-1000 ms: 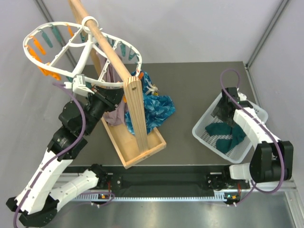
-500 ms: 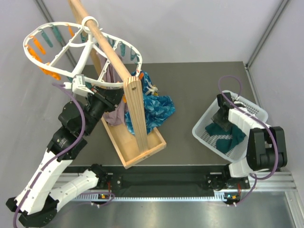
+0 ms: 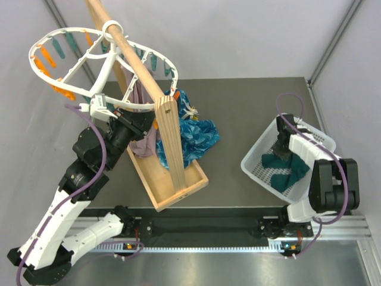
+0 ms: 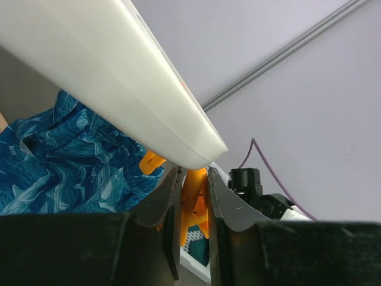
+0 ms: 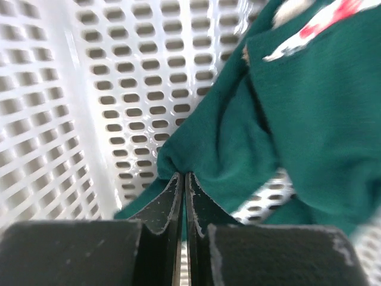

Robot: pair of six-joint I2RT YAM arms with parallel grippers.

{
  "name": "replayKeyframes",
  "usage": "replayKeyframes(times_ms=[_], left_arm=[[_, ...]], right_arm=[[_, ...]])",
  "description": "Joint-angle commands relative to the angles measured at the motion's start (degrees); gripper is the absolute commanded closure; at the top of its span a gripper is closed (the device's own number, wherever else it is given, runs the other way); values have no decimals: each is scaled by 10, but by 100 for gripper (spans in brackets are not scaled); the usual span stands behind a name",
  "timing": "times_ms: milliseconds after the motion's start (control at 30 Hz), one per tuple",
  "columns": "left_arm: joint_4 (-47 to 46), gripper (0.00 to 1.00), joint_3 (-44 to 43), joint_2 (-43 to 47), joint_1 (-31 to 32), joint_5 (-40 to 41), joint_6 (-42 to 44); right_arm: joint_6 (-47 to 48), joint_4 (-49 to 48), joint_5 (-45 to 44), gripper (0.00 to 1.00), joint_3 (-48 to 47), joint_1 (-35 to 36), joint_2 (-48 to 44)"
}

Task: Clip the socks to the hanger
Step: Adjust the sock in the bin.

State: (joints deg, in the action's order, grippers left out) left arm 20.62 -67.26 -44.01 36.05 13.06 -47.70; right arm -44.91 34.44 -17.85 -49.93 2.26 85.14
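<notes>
Top view: the hanger (image 3: 106,70) hangs by its hook from the wooden pole (image 3: 134,59), high at the left and well apart from the socks (image 3: 286,168). The socks lie in the white perforated basket (image 3: 255,170) on the right side of the table (image 3: 238,107).

Left wrist view: your left gripper (image 4: 194,179) sits directly under the hanger's white rim. Its two fingers are closed against either side of an orange peg (image 4: 191,193). The blue mottled cloth (image 4: 71,161) fills the space to its left.

Right wrist view: your right gripper (image 5: 184,174) is down inside the basket. Its fingers are drawn together to a thin slit, and a fold of dark green sock bunches at their tips. The basket's holed wall stands close on the left. The sock fabric spreads up and to the right and bears a white and red mark near the top edge.

Obstacles, top view: the pole runs diagonally over the hanger's ring. Its upright wooden post (image 3: 169,143) rises from a long wooden tray (image 3: 172,187) between the two arms. The mauve-grey cloth (image 3: 143,140) hangs just left of the post and the blue cloth bunches just to its right. The blue cloth lies between the hanger and the basket.
</notes>
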Motion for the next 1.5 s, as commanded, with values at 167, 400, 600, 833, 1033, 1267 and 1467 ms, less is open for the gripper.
replayKeyframes(times_ms=[167, 400, 600, 833, 1033, 1267, 1467], left_arm=[[2, 100, 10, 11, 2, 14, 4], [-1, 100, 13, 11, 2, 19, 8], [-2, 100, 14, 10, 1, 15, 7], [-1, 100, 13, 15, 2, 15, 8], [2, 100, 11, 20, 2, 18, 10], [1, 100, 10, 15, 2, 14, 10], [1, 100, 11, 14, 2, 13, 12]], right_arm=[[166, 113, -115, 100, -126, 47, -111], [173, 125, -169, 100, -48, 128, -145], [159, 142, -126, 93, -51, 166, -135], [187, 98, -62, 50, -49, 132, -155], [220, 34, 35, 55, -61, 10, -125], [213, 4, 36, 57, -61, -17, -35], [207, -26, 23, 58, -29, -45, -3]])
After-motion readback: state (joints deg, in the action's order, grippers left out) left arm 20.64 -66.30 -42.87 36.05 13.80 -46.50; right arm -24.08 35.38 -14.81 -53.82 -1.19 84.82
